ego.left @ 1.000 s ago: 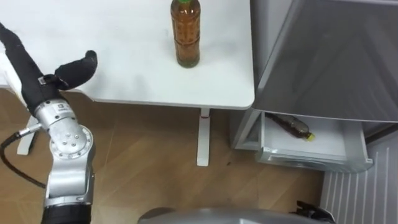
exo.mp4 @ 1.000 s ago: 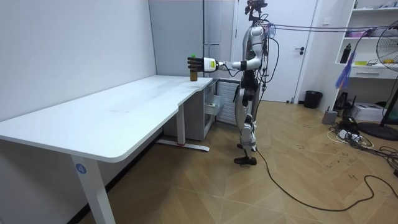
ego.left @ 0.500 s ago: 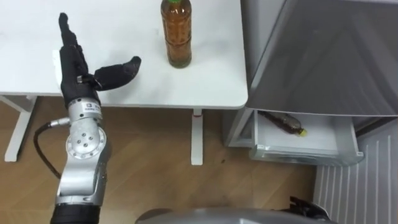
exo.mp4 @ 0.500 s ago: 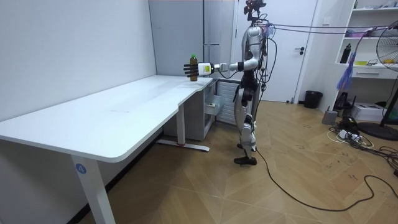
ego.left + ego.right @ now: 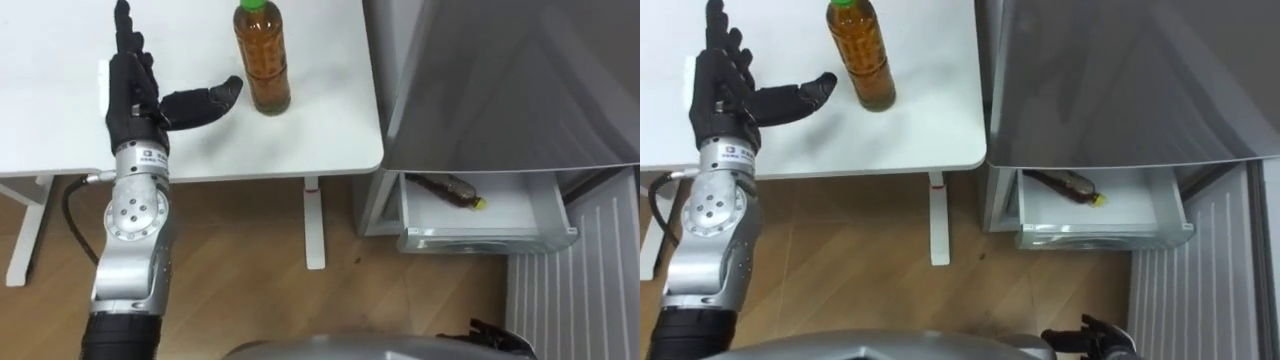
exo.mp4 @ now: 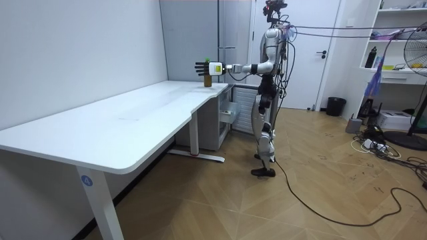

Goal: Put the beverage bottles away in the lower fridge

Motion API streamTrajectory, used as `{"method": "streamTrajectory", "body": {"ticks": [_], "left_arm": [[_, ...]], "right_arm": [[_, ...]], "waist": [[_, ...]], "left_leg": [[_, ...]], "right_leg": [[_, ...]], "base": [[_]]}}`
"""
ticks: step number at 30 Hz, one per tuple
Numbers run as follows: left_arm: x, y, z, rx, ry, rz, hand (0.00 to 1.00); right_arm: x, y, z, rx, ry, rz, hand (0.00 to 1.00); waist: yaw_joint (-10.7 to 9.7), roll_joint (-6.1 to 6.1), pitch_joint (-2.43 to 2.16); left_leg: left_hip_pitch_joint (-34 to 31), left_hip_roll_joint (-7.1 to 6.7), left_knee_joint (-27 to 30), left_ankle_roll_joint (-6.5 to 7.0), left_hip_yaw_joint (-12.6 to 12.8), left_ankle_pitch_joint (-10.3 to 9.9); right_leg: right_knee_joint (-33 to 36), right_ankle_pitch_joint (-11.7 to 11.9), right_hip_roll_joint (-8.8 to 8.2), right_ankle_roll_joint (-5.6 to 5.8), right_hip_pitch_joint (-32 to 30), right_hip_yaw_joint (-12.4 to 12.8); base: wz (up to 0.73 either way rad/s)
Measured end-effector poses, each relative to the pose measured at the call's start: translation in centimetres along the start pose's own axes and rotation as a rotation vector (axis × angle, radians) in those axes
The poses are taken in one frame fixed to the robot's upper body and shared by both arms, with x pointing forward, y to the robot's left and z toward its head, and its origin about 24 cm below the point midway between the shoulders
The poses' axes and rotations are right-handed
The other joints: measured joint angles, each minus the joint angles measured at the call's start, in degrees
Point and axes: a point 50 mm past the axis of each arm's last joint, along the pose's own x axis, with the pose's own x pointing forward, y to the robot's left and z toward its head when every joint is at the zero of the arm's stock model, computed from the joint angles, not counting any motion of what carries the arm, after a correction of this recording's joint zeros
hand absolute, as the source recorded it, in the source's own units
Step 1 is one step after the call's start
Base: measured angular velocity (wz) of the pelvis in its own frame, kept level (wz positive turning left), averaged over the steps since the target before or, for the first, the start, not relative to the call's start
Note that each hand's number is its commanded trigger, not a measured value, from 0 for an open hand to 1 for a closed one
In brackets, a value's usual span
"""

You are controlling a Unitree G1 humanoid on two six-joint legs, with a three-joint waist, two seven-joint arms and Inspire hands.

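- Looks like an office or lab room.
- Long white desk (image 6: pixel 127 123) on metal legs against a bare wall (image 6: pixel 73 53); wood-pattern floor (image 6: pixel 307 207).
- Grey fridge (image 6: pixel 193 40) at the desk's end, lower drawer (image 5: pixel 520 210) pulled open.
- White shelving (image 6: pixel 400 73), standing fan (image 6: pixel 417 50) and small bin (image 6: pixel 335 106) at the room view's right.

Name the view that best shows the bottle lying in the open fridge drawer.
Right eye view: the bottle lies full length in the drawer, seen from above. The left eye view shows much the same. In the room view the drawer's inside is hidden.
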Motion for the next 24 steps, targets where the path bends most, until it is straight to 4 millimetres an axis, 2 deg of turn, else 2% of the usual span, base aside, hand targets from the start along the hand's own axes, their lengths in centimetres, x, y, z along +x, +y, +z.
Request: {"method": "streamTrajectory", "body": {"ticks": [3,8,12,18,24], "left_arm": [[0.3,-0.2,0.3,-0.010,-0.003,-0.027,0.00],[0.5,0.0,0.3,0.016,0.004,-0.071,0.00],[0.5,-0.1,0.0,0.013,0.028,-0.084,0.00],[1.7,-0.7,0.4,-0.137,0.048,-0.102,0.00],[2.5,-0.2,-0.5,-0.214,0.103,-0.071,0.00]], "right_arm": [[0.0,0.0,-0.1,-0.002,0.001,0.000,0.00],[0.0,-0.1,0.0,-0.024,0.001,-0.001,0.00],[0.0,-0.1,0.2,-0.022,-0.005,-0.003,0.00],[-0.2,-0.5,-0.2,-0.005,-0.002,-0.013,0.00],[-0.3,-0.8,-0.5,-0.007,0.010,-0.023,0.00]], "waist": [[-0.16,-0.01,0.03],[-0.88,0.05,0.13],[-1.47,0.47,0.40],[-1.54,1.05,0.69],[-1.97,1.39,0.60]], "left_leg": [[0.08,0.11,0.03,-0.03,0.66,-0.02],[0.19,0.16,0.01,-0.11,1.01,-0.07],[0.22,0.17,-0.17,-0.12,1.06,-0.08],[1.28,0.19,-0.49,-0.12,1.87,-0.07],[2.21,0.18,-1.15,-0.12,2.60,-0.07]], "right_leg": [[-0.09,0.03,0.16,-0.05,-0.11,1.23],[-0.09,0.05,0.29,-0.09,-0.29,1.92],[-0.09,0.09,0.42,-0.14,-0.45,2.94],[-0.06,0.09,0.45,-0.14,-0.20,3.61],[-0.01,0.09,0.52,-0.13,-0.20,4.52]], "base": [[-0.11],[-0.06],[-0.04],[-0.06],[-0.09]]}}
